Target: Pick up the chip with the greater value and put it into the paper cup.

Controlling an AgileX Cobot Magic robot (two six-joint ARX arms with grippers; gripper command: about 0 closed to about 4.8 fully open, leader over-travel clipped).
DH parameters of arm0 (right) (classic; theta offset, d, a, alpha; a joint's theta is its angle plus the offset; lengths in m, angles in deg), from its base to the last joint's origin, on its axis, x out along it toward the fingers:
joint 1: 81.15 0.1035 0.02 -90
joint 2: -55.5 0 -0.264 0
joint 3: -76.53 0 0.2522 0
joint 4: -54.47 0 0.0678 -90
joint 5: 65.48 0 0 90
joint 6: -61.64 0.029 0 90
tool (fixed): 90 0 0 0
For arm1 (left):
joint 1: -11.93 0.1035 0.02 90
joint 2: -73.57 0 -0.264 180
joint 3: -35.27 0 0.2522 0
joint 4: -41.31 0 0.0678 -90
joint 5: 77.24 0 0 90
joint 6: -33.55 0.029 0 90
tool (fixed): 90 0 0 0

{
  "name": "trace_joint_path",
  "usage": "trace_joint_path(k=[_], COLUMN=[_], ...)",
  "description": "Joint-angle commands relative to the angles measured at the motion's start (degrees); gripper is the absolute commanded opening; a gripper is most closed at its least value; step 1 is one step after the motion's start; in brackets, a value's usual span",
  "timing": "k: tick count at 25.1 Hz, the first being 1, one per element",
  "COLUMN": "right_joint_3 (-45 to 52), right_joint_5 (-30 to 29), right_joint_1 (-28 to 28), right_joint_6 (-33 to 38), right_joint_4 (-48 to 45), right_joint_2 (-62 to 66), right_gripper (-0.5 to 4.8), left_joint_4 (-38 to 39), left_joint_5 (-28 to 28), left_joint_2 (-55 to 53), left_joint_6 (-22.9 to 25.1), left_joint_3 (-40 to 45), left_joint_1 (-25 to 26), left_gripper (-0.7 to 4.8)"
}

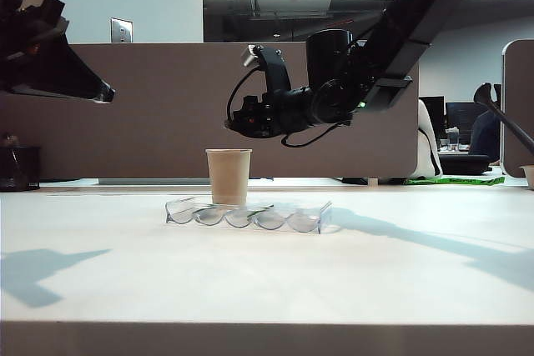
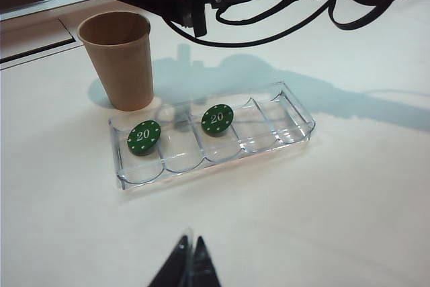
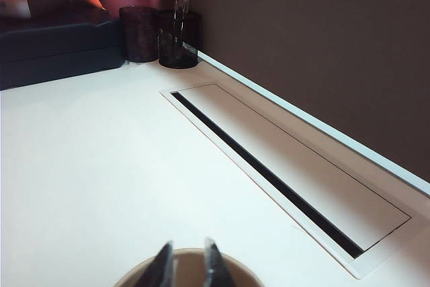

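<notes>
Above the paper cup (image 1: 228, 176), which stands at twelve o'clock of the clear tray (image 2: 295, 115), my right gripper (image 3: 187, 260) hangs slightly parted and empty, my left gripper (image 2: 189, 260) closed, blue chip unseen

Paper cup upright; blue chip not seen.
The tan paper cup (image 2: 118, 58) is stood upright on the white table, just behind the clear tray's end.

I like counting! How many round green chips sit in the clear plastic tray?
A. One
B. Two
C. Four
B: the left wrist view shows two round green chips, one and another, both marked 20, in separate slots of the clear plastic tray.
</notes>
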Motion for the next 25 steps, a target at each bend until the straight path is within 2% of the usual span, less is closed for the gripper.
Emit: trace_joint_path(k=[1, 6, 10, 12, 16, 22, 23, 25], right_joint_3=[-0.3, -0.3, -0.3, -0.3, -0.2, 0.0, 1.0, 5.2], right_joint_5=[-1.2, -1.4, 1.3, 7.5, 12.4, 12.6, 12.5, 12.6], right_joint_1=[0.1, 0.0, -0.2, -1.3, -3.5, -7.9, -9.4, -11.6], right_joint_6=[1.2, 6.2, 6.3, 6.1, 5.3, 0.1, -0.3, -0.3], right_joint_4=[-2.7, -8.3, -7.6, -2.1, 9.3, 23.8, 26.6, 26.4], right_joint_2=[-0.3, -1.3, -3.6, -7.1, -12.3, -19.8, -22.7, -27.4], right_gripper=[0.65, -0.02, -0.01, -0.01, -0.01, -0.01, -0.01, -0.01], left_joint_4=[-0.4, -0.5, -1.0, -2.7, -3.6, -3.8, -3.8, -3.7], left_joint_5=[0.0, 0.0, 0.0, -1.6, -3.2, -4.2, -4.7, -5.4], left_joint_2=[0.1, 0.1, 0.1, 0.2, 0.8, 4.7, 7.1, 10.1], left_joint_6=[0.0, 0.0, -0.2, -1.1, -2.7, -3.1, -4.9, -6.7], left_joint_3=[-0.2, -0.2, -0.2, -0.2, -0.3, -0.2, -0.2, -0.2], left_joint_1=[0.0, 0.0, 0.0, 0.1, 0.4, 1.3, 1.9, 2.2], left_gripper=[-0.05, -0.05, -0.05, -0.05, -0.05, -0.05, -0.05, -0.05])
